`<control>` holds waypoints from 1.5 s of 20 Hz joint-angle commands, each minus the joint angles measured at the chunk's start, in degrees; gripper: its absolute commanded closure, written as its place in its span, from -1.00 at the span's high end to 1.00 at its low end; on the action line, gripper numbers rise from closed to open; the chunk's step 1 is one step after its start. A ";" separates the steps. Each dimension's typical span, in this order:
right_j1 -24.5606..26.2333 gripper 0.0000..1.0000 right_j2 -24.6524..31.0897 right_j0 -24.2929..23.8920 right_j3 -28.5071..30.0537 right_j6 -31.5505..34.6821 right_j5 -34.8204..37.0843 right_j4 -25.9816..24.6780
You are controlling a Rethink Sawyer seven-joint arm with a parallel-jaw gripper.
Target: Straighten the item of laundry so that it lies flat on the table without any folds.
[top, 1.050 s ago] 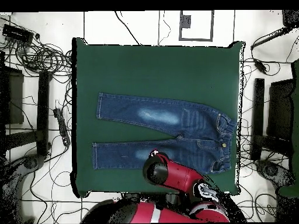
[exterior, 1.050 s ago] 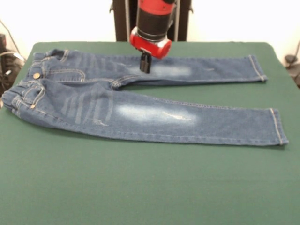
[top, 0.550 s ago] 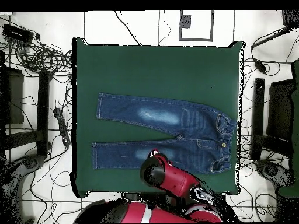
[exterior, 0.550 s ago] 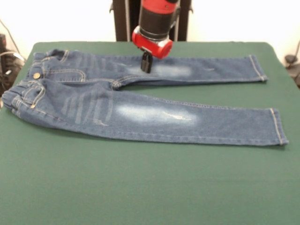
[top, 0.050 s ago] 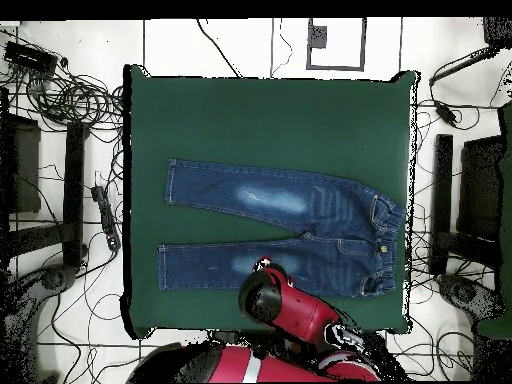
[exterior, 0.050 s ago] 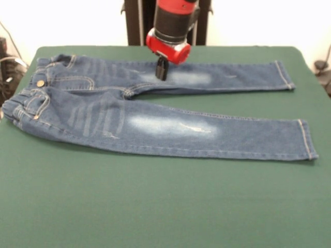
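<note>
The jeans lay spread out on the green bench. The tool sat over one pale leg patch, pinched narrow, holding nothing.

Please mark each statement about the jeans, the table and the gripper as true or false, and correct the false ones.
1. The jeans lie spread out on the table. True.
2. The gripper is over the pant leg nearer the robot. True.
3. One leg is folded over the other. False: the legs lie apart, side by side.
4. The tabletop is red. False: it is dark green.
</note>
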 commanded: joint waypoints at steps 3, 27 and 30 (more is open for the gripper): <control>2.51 -1.00 11.27 5.42 4.25 18.87 0.20 8.57; 2.43 -1.00 11.31 2.17 4.37 13.53 -0.27 7.37; -0.08 -1.00 9.89 2.47 4.58 12.72 2.05 7.35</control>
